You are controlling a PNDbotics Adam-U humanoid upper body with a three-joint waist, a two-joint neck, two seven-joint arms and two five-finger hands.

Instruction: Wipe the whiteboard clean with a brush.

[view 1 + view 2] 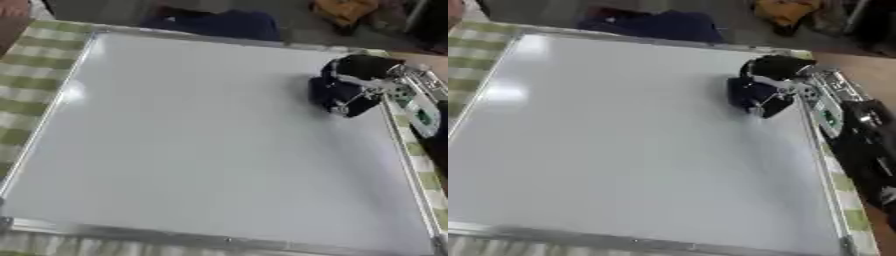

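On whiteboard [192, 140]: right hand [350, 90], fingers curled

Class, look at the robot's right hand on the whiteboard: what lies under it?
The right hand sits on the whiteboard near its right edge. A dark blue brush shows beneath the fingers.

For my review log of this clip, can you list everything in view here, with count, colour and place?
whiteboard: one, white with a silver frame, fills most of the view; no marks visible.
tablecloth: one, green and white check, under the board, showing along its edges.
dark blue thing: one, beyond the far edge; cannot tell what it is.
yellow thing: one, on the floor, far right.
brush: one, dark blue, on the board under the right hand's fingers.
right hand: one, black with silver parts, curled, on the board near its right edge.
left hand: not in view.
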